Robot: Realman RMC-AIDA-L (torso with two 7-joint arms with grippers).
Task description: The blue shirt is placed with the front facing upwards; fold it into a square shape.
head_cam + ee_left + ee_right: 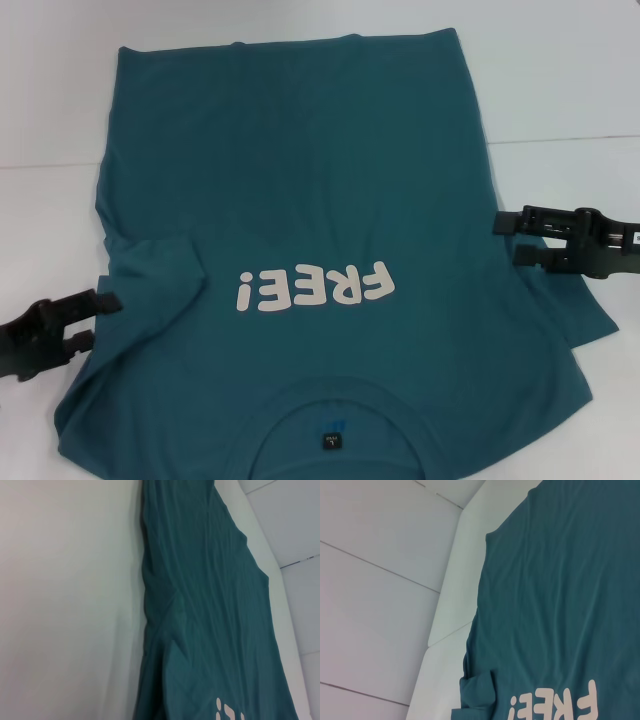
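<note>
The blue shirt [300, 180] lies flat and front up on the white table, collar and black neck label [330, 440] nearest me, hem at the far side. Its white "FREE!" lettering [315, 288] reads upside down from here. The sleeve on my left [150, 270] is folded inward over the body. The sleeve on my right [585, 315] spreads outward. My left gripper [95, 320] is open at the shirt's left edge by the folded sleeve. My right gripper [512, 238] is open at the right edge above the sleeve. Both wrist views show the shirt [200, 605] [560, 605] and no fingers.
The white table [560, 80] surrounds the shirt, with a thin seam line [570, 140] running across it on the right. Bare tabletop shows on both sides and beyond the hem.
</note>
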